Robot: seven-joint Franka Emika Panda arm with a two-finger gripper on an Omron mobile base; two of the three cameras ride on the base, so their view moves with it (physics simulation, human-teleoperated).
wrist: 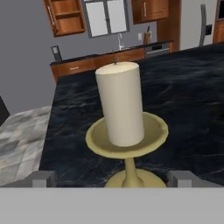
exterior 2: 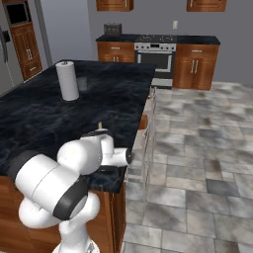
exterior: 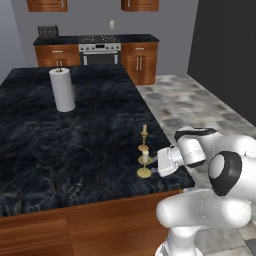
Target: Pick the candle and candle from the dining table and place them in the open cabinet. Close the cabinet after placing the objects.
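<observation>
Short candle (wrist: pixel 119 104): thick cream cylinder, smooth and matte, upright on a wide shallow brass dish with a slim stem and round foot; near the right edge of the dining surface, directly ahead of the end effector, centred between its fingertips but not touching them.
Taper candle (exterior: pixel 144 131): thin cream stick on a slender brass holder, upright, just behind the short candle (exterior: pixel 145 159) in the left base view.
Dining surface (exterior: pixel 75 135): broad island, glossy black marble with fine white veins, reddish-brown wood sides.
End effector (wrist: pixel 112 177): fully open, holding nothing; two small grey square fingertips (wrist: pixel 43 177) flank the brass foot, apart from it; level with the candle base, reaching in from the surface edge.
Paper-towel roll (exterior: pixel 62 90): tall white cylinder, upright, well apart from both candles, toward the far end.
Cabinet (wrist: pixel 65 16): reddish-brown wood, open, bare shelves visible, high on the far wall in the hand view.
Floor (exterior 2: pixel 197 148): grey mottled stone tiles.
</observation>
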